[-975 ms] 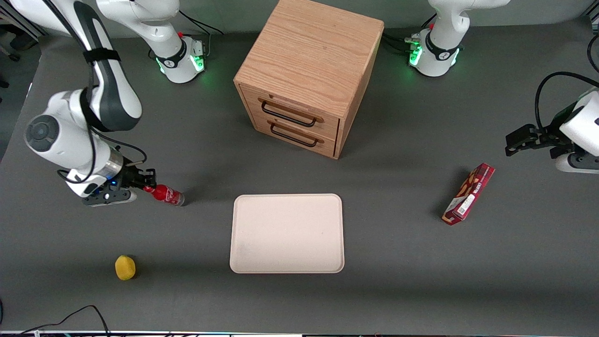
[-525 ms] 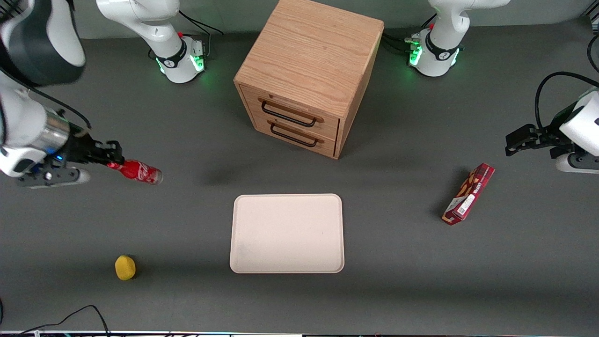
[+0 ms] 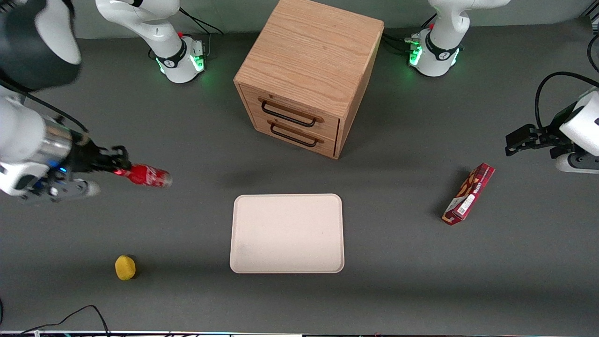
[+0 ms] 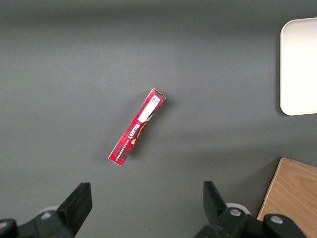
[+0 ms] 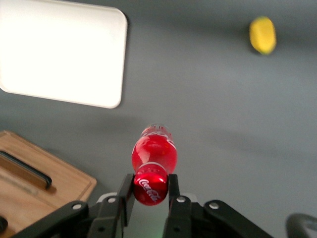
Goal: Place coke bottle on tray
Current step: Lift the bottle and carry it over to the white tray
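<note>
A: Where's the coke bottle [image 3: 147, 176] relative to the tray [image 3: 287, 233]?

B: Held off the table, well toward the working arm's end from the tray. The gripper [image 5: 151, 190] is clamped on its cap; the bottle's long axis points nearly straight down, base leading.

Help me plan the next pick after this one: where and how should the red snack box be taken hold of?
Grip the red snack box across its narrow width at mid-length, coming straight down from above. It lies flat and slanted on the table, long and slim, with open table on both long sides for the fingers. The gripper, busy now, holds the coke bottle by its neck, short of the tray.
</note>
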